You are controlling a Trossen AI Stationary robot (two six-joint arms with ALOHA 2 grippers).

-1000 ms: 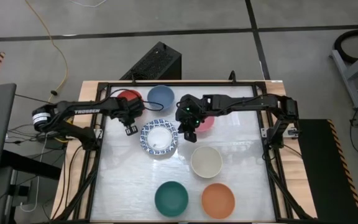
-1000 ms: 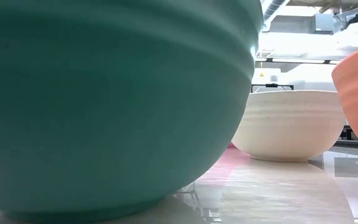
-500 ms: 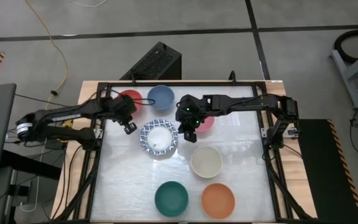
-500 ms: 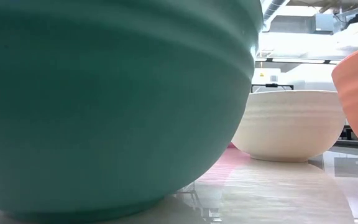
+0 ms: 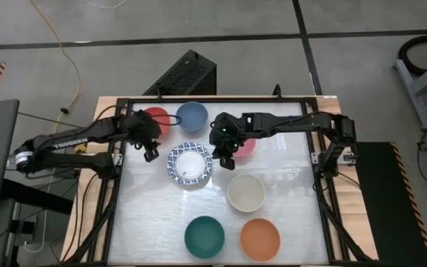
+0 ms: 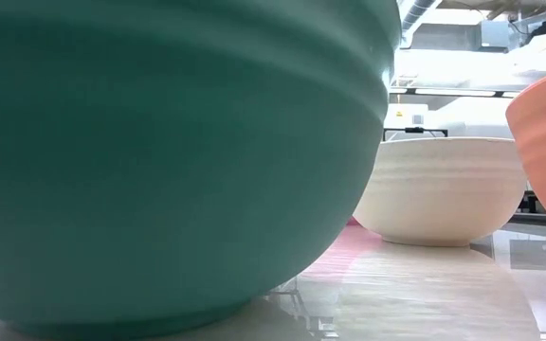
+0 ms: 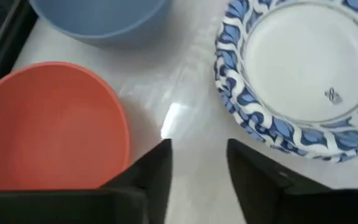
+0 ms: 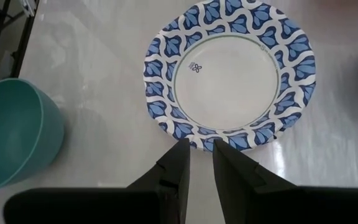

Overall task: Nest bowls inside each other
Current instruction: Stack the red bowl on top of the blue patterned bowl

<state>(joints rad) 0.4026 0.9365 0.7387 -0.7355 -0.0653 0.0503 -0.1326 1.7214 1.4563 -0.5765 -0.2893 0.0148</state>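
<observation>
Your tabletop [image 5: 288, 178] carries the bowls spread apart, none of the plain ones nested yet. The biggest thing near either arm is the blue-patterned stack [image 5: 190, 165], lying between the two sets of fingers. The green bowl [image 5: 204, 235], orange bowl [image 5: 260, 238] and cream bowl [image 5: 246, 192] sit well apart from both arms. The blue bowl [image 5: 191, 115] and red bowl [image 5: 154, 117] sit just beyond your left gripper [image 5: 150, 152], whose fingers [image 7: 157, 171] stand parted and empty, the red bowl's rim clear of them. The right gripper [image 5: 225, 160] hovers beside the patterned stack with the pink bowl [image 5: 246, 146] under its arm; its fingers [image 8: 179, 163] are nearly together, grasping nothing. The left fingers hang high: swing sideways and they would pass above the red bowl.
</observation>
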